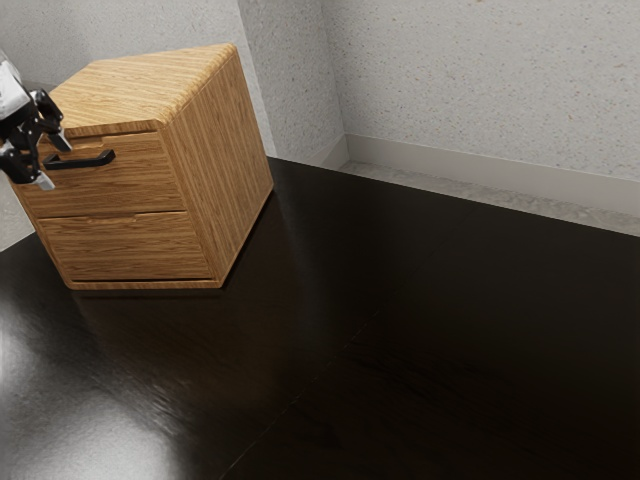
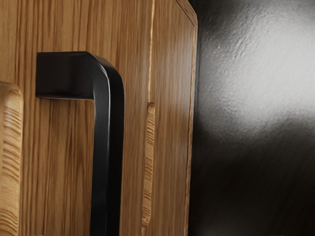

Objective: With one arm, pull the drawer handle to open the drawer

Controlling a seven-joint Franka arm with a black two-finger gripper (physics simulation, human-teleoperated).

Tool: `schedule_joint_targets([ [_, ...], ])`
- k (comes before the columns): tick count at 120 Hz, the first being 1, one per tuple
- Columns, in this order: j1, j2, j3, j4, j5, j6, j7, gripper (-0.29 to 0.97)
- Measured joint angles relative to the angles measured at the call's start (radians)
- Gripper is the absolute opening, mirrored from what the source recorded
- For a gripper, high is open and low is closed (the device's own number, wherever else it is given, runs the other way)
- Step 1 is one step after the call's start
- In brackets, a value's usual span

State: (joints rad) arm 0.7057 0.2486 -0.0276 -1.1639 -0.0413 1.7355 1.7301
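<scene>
A wooden cabinet (image 1: 215,150) with two drawers stands at the exterior view's left. The top drawer (image 1: 130,185) carries a black bar handle (image 1: 85,158); the lower drawer (image 1: 125,245) sits flush beneath it. My gripper (image 1: 42,150) is at the handle's left end, open, with one finger above the bar and one below it, both apart from it. In the wrist view the handle (image 2: 106,147) runs close under my hand across the drawer front (image 2: 59,172). A thin dark gap shows under the cabinet top.
The cabinet rests on a glossy dark surface (image 1: 420,340) that stretches wide toward the exterior view's right and front. Grey textured walls (image 1: 480,70) with a pale baseboard close off the back. In the wrist view, beside the cabinet edge, the dark surface (image 2: 251,123) shows.
</scene>
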Motion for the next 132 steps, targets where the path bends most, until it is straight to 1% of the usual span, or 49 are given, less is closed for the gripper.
schedule_joint_targets([
  [23,-0.001,0.002,0.0,-0.016,0.001,0.003,0.002,0.52],
  [57,0.001,-0.01,0.0,-0.045,0.0,0.001,0.004,0.5],
  [76,0.004,-0.047,0.0,-0.074,-0.002,-0.004,0.004,0.43],
  [93,0.018,-0.068,0.0,-0.096,-0.001,-0.022,0.006,0.46],
  [115,0.023,-0.121,0.001,-0.162,0.0,-0.041,0.013,0.5],
  [132,0.018,-0.152,0.0,-0.204,0.0,-0.058,0.021,0.49],
])
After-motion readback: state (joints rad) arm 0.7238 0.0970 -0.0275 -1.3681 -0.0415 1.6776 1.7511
